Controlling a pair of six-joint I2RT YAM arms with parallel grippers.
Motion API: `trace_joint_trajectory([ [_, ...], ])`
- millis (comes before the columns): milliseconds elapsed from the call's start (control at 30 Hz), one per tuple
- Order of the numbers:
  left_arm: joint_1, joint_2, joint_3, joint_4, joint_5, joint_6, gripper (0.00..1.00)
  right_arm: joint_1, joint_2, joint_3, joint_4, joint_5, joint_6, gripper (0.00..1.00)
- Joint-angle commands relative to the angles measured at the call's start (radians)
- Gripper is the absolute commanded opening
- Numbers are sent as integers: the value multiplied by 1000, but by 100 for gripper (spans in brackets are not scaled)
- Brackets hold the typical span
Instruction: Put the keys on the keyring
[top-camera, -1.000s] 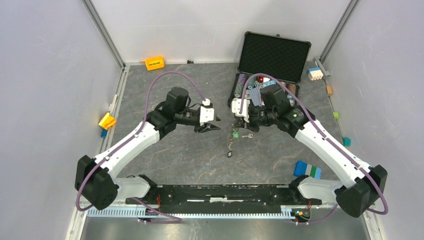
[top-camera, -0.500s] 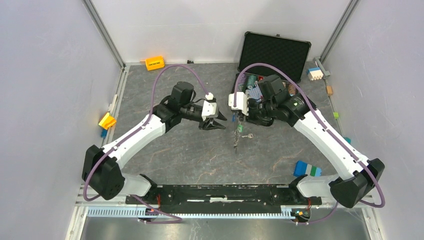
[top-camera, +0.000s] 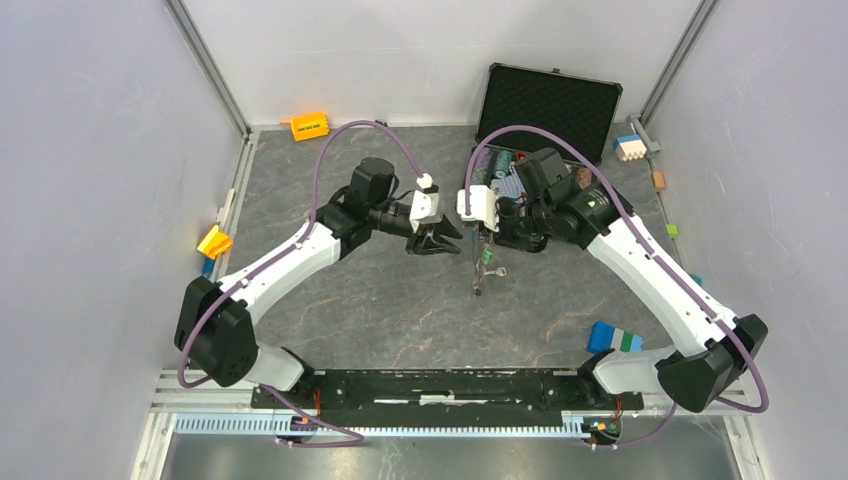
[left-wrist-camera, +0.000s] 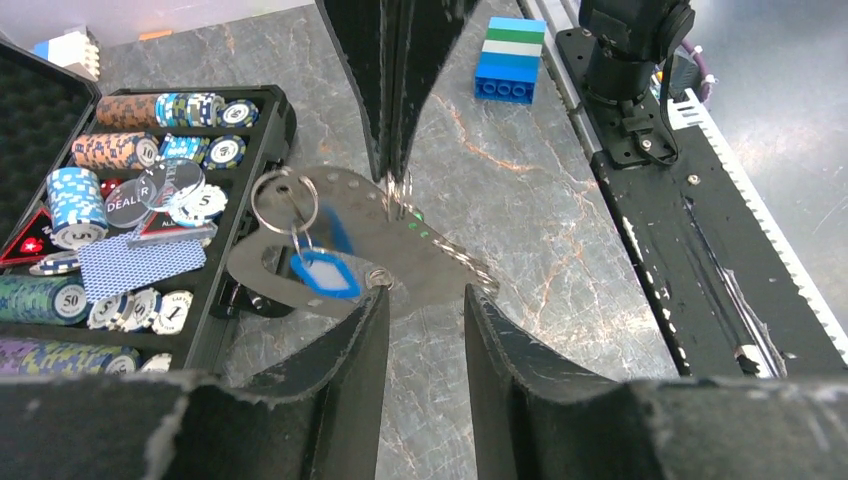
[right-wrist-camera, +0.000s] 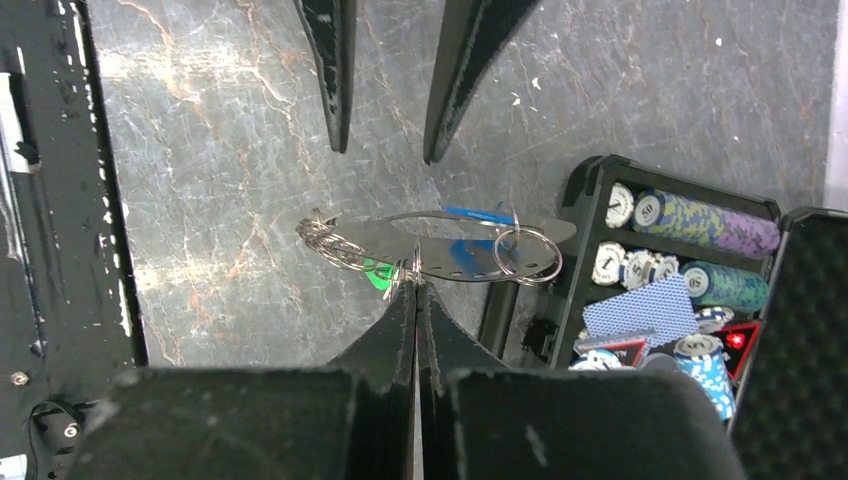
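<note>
My right gripper (right-wrist-camera: 416, 285) is shut on the keyring (right-wrist-camera: 450, 250), pinching a thin wire loop at the edge of its flat silver oval. A round split ring (left-wrist-camera: 283, 200), a blue tag (left-wrist-camera: 322, 272), a green tag (right-wrist-camera: 378, 275) and a chain (left-wrist-camera: 465, 262) hang from the oval. In the top view the keyring (top-camera: 480, 262) dangles above the table below the right gripper (top-camera: 487, 232). My left gripper (left-wrist-camera: 425, 292) is open, with its fingertips just at the oval's near edge and nothing between them. One small silver key (top-camera: 497, 271) lies on the table beside the hanging chain.
An open black case (top-camera: 545, 120) with poker chips (left-wrist-camera: 110, 150) and cards stands behind the keyring. A blue-green block (top-camera: 613, 340) lies near the right arm's base. An orange block (top-camera: 309, 126) and a yellow block (top-camera: 213, 242) lie at the left.
The right gripper still holds the keyring off the table, so its chain still hangs free. The left gripper has moved right, up to the keyring.
</note>
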Motion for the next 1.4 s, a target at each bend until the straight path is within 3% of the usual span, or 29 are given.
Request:
trace_joint_trajectory([
  [0,-22,7,54,69,38,-73,39,-2,2,30,29,-88,20,0],
  [200,-41,-20,-24,255,12,-195,33,-2,-24,-40,107,-164,69,0],
  [333,-42,-27,-43,290,5,-213,32,-2,-28,-69,126,-207,77,0],
  [933,-43,-21,-37,191,-15,-132,29,-3,-58,-99,165,-207,87,0],
  [1100,-42,-20,-25,190,-17,-140,20,-3,-53,-105,164,-209,87,0],
  [1267,-42,-15,-13,192,-18,-168,2,-4,-54,-119,170,-206,85,0],
  [1300,-42,-19,-14,199,-18,-179,2,-4,-57,-121,173,-199,87,3],
  [1367,-38,-27,-32,253,-18,-244,2,-6,-67,-126,181,-185,90,17],
])
